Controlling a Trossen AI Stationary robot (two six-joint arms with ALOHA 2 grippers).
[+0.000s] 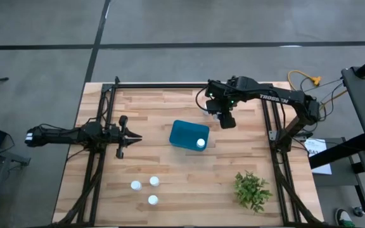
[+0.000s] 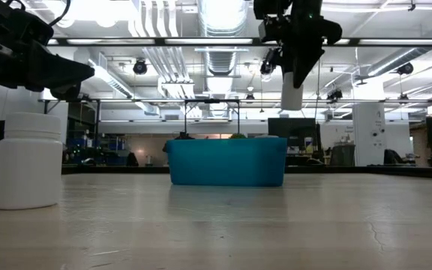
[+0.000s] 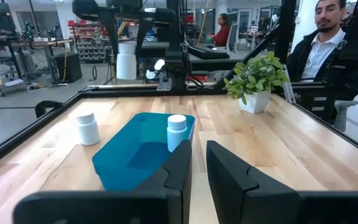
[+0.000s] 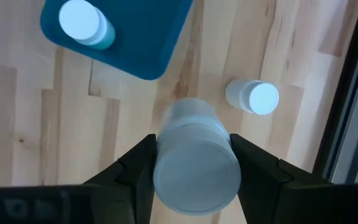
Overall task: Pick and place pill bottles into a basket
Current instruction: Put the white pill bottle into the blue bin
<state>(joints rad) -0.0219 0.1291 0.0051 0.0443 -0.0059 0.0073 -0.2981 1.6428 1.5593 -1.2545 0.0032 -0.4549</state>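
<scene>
Nearest the lens in the right wrist view: we have a held bottle [image 4: 196, 163], cap facing the camera, pinched between the two fingers of the right claw [image 4: 194, 165]. Long axis vertical, bottle hanging upright well above the surface [image 1: 189, 171].

Key relation: the basket [image 1: 184, 133] sits near the surface's middle, and the right claw [image 1: 227, 119] hovers just off the basket's far-right corner, toward the surface's far edge. Not over the opening yet. We judge the next move is a short shift toward the surface's middle, then release.

One bottle in the basket [image 1: 200, 143] stands upright at its near-right corner. Another loose bottle [image 4: 253, 97] stands on the surface just beside the basket, below the right claw. Three bottles near the front edge [image 1: 153, 182] wait left of centre.

Left claw [image 1: 134, 137] is pressed together, empty, parked left of the basket, pointing at it. It's nearer the front three; right arm owns this drop.

Plant [image 1: 252, 189] sits at the near-right, clear of the path.
</scene>
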